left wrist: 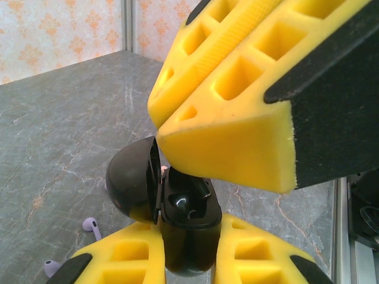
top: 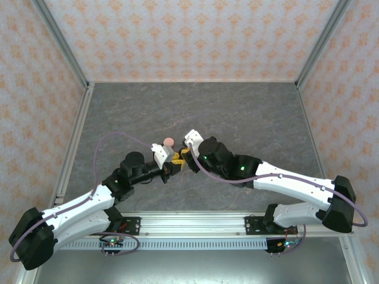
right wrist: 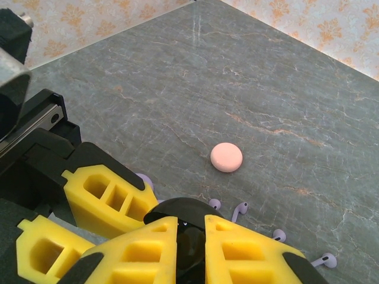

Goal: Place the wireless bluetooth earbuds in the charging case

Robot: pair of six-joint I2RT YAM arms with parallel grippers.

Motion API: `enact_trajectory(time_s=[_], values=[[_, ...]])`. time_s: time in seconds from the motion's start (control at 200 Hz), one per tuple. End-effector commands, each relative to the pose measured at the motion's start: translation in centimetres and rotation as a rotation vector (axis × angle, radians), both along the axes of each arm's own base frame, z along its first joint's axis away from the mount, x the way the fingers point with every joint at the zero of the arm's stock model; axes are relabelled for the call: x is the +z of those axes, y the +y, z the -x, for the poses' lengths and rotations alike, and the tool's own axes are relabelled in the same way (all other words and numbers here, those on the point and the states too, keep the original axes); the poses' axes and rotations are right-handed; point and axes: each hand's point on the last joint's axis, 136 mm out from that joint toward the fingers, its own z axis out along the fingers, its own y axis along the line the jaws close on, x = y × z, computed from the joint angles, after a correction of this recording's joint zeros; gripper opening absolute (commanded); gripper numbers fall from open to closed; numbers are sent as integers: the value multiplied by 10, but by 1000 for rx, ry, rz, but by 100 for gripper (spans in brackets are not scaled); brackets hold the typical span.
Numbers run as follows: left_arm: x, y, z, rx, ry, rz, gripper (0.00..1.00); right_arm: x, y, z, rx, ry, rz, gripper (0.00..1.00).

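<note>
Charging case: one, black (left wrist: 189, 213), its lid (left wrist: 133, 183) swung open, held where the two grippers met near the middle of the grey table (top: 237, 112).
Left gripper (left wrist: 186, 251): clamped on the lower half of the case, a yellow finger on each side.
Right gripper (right wrist: 190, 228): fingers pressed together, tips touching the case at the edge of the open lid. Whether anything sat between the tips could not be told.
Lilac earbuds (right wrist: 239, 210): four counted on the table in the right wrist view, each lying apart from the others, near the case. The left wrist view showed two.
Pink round disc (right wrist: 226, 157): one, flat on the table, just beyond the earbuds.
Hard to make out: the inside of the case was dark. Its bottom was cut off by the frame edge in the right wrist view. A lilac scrap (right wrist: 145, 179) behind a left finger was too covered to name.
</note>
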Motion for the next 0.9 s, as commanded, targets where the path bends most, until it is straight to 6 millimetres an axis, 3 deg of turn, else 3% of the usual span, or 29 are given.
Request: enact_trajectory(time_s=[0.0,0.701,0.746,0.896], values=[[29,-4,-2,-4,-57,69,0,-24,-4,10,26,56,55,14],[37,-6,-10,27,-26,105,0,-26,-4,9,26,32,24,14],[37,-7,-10,24,-21,103,0,-17,-6,11,27,19,2,14],[34,-8,-13,27,-11,96,0,-17,-7,12,37,19,6,14]])
